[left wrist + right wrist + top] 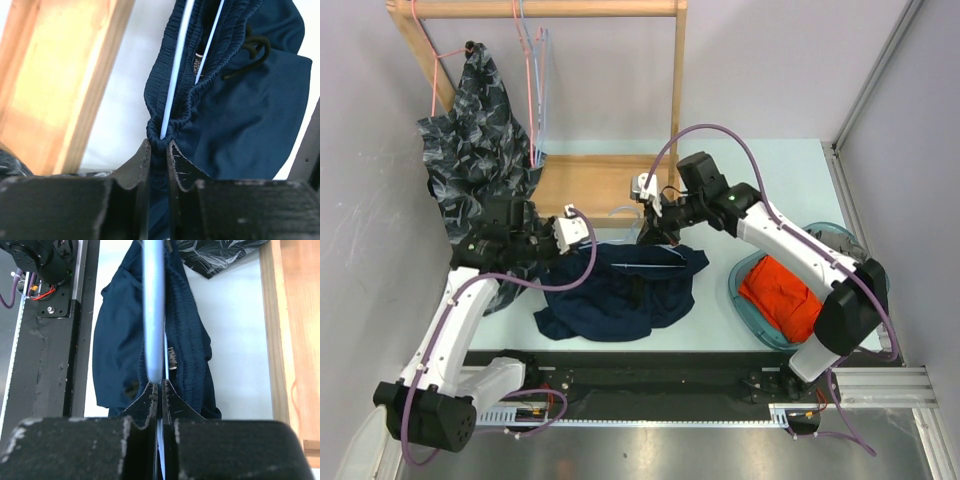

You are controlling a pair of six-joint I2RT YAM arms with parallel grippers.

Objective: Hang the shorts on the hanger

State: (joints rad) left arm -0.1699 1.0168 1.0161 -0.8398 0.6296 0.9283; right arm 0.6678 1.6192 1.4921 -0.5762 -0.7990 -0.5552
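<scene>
Right now the shorts lie crumpled at the middle of the bench, just near of the wooden rack, with their waistband along the far edge strung between the two arms. The left end effector is clamped on the gathered left end of the elastic waistband. Its wrist view shows the hanger as a pale blue rod running inside the waistband right down to that pinch. The right end effector has its fingers pressed together on the thin hanger well in from the right end of the waistband; whether it also pinches cloth I cannot tell. The step in hand looks to be seating the waistband over the hanger's ends. To do it well, the right arm should hold the hanger level and steady while the left draws the elastic outward and over the hanger's left tip, stretching only as far as needed so the cloth does not spring off. The drawstring and the loose legs should hang free rather than bunch under the bar.
</scene>
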